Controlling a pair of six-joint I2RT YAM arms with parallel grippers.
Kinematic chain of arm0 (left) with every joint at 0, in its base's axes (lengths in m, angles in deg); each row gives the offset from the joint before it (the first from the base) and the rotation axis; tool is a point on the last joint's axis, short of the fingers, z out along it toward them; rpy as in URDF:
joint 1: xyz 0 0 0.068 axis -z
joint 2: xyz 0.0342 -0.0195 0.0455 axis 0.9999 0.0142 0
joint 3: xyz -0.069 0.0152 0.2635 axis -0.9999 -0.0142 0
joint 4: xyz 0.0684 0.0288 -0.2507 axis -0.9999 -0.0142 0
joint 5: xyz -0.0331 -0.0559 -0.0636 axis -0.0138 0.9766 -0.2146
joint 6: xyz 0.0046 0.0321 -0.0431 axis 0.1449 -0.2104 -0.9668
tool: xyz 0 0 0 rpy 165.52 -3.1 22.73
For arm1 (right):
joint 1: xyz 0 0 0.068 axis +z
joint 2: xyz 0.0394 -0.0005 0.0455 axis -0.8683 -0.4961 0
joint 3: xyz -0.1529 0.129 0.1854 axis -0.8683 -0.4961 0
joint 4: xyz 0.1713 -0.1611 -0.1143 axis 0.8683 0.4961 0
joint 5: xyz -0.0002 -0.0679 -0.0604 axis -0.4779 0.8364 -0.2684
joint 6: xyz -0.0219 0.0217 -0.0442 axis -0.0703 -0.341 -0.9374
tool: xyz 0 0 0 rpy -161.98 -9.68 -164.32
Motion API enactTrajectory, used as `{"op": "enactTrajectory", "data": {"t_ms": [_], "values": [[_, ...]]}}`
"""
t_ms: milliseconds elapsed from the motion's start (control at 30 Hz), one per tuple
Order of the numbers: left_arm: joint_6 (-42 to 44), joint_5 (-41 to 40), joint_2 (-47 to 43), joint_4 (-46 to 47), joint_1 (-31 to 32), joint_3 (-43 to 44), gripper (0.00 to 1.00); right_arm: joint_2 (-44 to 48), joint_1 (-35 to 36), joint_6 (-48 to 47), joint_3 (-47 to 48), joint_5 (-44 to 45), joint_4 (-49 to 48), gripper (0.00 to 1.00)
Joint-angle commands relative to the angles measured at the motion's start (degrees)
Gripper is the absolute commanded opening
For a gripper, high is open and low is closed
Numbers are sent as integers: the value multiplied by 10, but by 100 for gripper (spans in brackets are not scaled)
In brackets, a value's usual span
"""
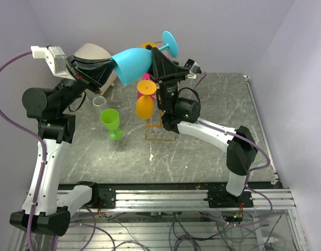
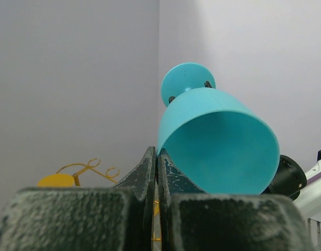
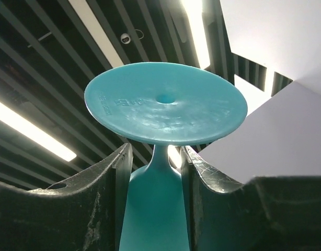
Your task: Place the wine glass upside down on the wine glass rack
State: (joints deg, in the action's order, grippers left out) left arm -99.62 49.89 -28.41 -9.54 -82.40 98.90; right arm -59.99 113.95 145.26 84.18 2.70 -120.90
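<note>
1. Grey marbled table (image 1: 213,151) takes up most of the top view, with both arms reaching up well above it
2. Left arm: the left gripper (image 2: 156,155) is up high. Its fingers (image 2: 145,172) are squeezed together on the rim of the wine glass (image 1: 132,64), with just the thin wall of the bowl pinched between them
3. Right arm: the right gripper (image 3: 155,151) comes at the glass from the other end, one finger each side of the stem just under the foot. The jaws are only partly closed. There's a sliver of gap beside the thinnest bit of stem, but lower down, where it flares into the bowl, the glass seems to fill the space between them, though they're still closing and haven't clamped it yet
4. The wine glass rack (image 1: 148,132), a skinny orange-yellow wire thing, stands mid-table right next to the right arm
5. The wine glass itself is turquoise. It's held in the air roughly on its side, mouth toward the left gripper and foot tipped up to the right. It's above the rack and not touching it
6. An orange glass (image 1: 145,106) hangs bowl-down at the rack
7. A green glass (image 1: 110,121) stands upright on the table left of the rack
8. A small clear cup (image 1: 99,100) sits behind the green one
</note>
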Motion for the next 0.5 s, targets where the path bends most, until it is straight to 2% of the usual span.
{"op": "enactTrajectory", "data": {"t_ms": [0, 100, 233, 333, 467], "values": [[7, -7, -7, 34, -3, -4, 7, -4, 1, 16, 0, 13, -46, 40], [8, -12, -10, 38, -3, -9, 7, -1, 0, 19, -9, 26, -56, 35], [7, -19, -14, 51, -3, -22, 7, 0, 0, 27, -10, 33, -55, 18], [6, -23, -16, 55, -3, -28, 7, -3, 0, 35, -3, 28, -50, 0], [9, -29, -17, 45, -4, -29, 7, -7, 1, 45, 4, 27, -42, 0]]}}
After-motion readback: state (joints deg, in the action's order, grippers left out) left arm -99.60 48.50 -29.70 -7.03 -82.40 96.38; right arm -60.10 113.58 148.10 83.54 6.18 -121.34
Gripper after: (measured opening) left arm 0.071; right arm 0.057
